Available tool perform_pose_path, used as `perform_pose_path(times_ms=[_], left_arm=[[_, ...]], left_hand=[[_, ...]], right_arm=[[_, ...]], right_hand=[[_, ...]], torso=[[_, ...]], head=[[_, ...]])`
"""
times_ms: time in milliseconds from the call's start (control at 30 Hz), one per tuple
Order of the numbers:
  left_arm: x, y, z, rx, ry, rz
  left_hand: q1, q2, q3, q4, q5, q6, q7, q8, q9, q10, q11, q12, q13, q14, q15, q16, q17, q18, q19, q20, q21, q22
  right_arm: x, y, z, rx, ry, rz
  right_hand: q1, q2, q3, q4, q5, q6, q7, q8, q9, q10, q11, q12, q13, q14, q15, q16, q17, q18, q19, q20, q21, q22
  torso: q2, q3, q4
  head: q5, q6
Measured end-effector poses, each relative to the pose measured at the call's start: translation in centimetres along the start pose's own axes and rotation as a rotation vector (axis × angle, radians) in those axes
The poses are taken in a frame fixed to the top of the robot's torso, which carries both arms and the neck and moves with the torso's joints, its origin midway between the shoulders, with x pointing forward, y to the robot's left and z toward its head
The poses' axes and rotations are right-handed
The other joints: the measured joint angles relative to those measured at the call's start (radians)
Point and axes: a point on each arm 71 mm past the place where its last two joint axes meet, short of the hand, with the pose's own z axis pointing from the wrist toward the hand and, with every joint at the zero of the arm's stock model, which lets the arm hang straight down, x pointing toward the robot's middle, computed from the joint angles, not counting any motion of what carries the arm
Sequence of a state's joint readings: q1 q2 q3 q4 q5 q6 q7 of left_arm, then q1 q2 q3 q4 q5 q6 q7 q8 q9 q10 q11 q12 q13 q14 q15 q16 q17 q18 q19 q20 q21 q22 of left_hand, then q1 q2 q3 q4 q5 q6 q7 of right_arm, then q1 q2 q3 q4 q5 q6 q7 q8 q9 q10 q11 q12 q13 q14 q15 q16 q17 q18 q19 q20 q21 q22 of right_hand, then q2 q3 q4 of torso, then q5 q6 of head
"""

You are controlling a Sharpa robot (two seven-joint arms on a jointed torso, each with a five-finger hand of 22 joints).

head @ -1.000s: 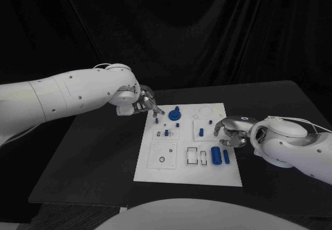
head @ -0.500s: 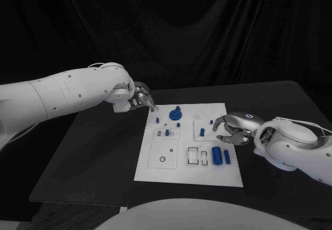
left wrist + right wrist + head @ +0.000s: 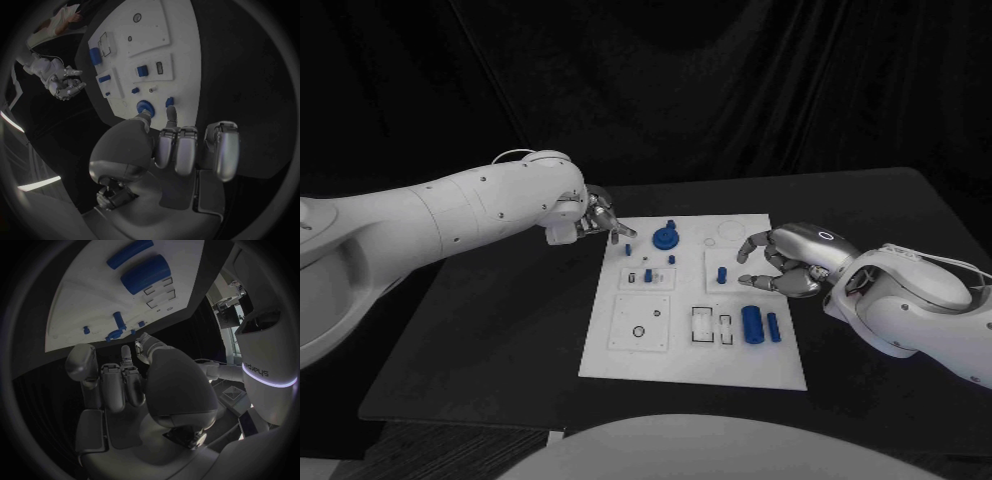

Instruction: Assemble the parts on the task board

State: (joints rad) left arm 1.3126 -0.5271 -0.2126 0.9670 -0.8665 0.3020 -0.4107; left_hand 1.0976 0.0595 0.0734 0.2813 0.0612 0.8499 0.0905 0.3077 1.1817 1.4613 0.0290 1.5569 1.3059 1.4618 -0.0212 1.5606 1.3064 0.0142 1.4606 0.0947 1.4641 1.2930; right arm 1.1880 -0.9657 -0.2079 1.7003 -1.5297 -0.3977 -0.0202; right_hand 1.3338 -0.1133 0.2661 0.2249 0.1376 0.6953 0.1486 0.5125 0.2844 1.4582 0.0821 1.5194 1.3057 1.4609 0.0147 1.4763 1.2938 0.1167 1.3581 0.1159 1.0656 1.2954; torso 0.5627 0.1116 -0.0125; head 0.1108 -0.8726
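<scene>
The white task board [image 3: 678,345] lies mid-table. A round blue part [image 3: 666,240] stands near its far edge, with small blue pegs [image 3: 720,275] around it. A thick blue cylinder [image 3: 751,325] and a slimmer one [image 3: 772,327] lie near the right edge. My left hand [image 3: 596,215] hovers just off the board's far-left corner, fingers loosely bent and holding nothing. My right hand [image 3: 776,265] hangs over the board's right edge beyond the cylinders, fingers spread and empty. The left wrist view shows the board [image 3: 181,45] and the round part [image 3: 145,107]. The right wrist view shows the thick cylinder [image 3: 145,274].
The black table [image 3: 502,330] extends on all sides of the board, with wide room on the left and at the near edge. Square and slotted recesses [image 3: 639,325] sit in the board's near half. The right hand [image 3: 62,82] also appears in the left wrist view.
My left hand has moved lower near the board's far-left corner. My right hand has risen a little over the right edge, fingers closing slightly.
</scene>
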Motion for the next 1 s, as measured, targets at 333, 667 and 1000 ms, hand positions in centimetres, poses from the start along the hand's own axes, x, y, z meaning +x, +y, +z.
perform_pose_path(times_ms=[333,667,1000], left_arm=[[0.2,-0.1,1.0,-0.030,-0.017,0.036],[0.1,0.0,1.3,-0.047,-0.030,0.065],[0.3,0.0,1.6,-0.051,-0.026,0.076]], left_hand=[[-0.014,-0.015,-0.003,-0.003,0.000,0.001,-0.001,0.000,0.002,0.000,0.000,0.000,0.000,0.000,0.000,0.000,0.000,0.000,0.000,0.000,0.000,0.000],[0.029,0.002,-0.019,-0.020,0.026,0.000,-0.001,0.000,0.003,0.000,-0.001,0.000,0.000,0.000,0.000,0.000,0.000,0.000,0.000,0.000,0.000,0.000],[0.039,0.012,-0.033,-0.033,0.053,0.000,-0.001,0.000,0.003,0.000,-0.001,0.000,0.000,0.000,0.000,0.000,0.000,0.000,0.000,0.000,0.000,0.000]], right_arm=[[-0.2,0.2,-0.1,-0.021,-0.028,0.001],[-0.2,0.3,0.1,-0.025,-0.030,0.001],[-0.1,0.2,0.3,-0.023,-0.028,0.000]], right_hand=[[0.000,0.000,-0.021,0.021,-0.019,0.004,-0.003,0.000,-0.005,0.000,0.000,0.000,0.000,0.007,-0.007,0.000,0.000,0.000,0.000,0.000,0.000,0.000],[0.000,0.000,-0.021,0.021,-0.019,0.003,-0.003,0.000,-0.006,0.000,0.000,0.000,0.000,0.007,-0.007,0.000,0.000,0.000,0.000,0.000,0.000,0.000],[0.000,0.000,-0.021,0.021,-0.019,0.003,-0.003,0.000,-0.008,0.007,-0.007,0.000,0.000,0.007,-0.007,0.000,0.000,0.000,0.000,0.000,0.000,0.000]], torso=[[0.005,-0.0025,0.0010],[0.008,-0.0037,-0.0006],[0.008,-0.0043,0.0002]], head=[[0.003,0.000],[0.009,0.000],[0.006,0.000]])
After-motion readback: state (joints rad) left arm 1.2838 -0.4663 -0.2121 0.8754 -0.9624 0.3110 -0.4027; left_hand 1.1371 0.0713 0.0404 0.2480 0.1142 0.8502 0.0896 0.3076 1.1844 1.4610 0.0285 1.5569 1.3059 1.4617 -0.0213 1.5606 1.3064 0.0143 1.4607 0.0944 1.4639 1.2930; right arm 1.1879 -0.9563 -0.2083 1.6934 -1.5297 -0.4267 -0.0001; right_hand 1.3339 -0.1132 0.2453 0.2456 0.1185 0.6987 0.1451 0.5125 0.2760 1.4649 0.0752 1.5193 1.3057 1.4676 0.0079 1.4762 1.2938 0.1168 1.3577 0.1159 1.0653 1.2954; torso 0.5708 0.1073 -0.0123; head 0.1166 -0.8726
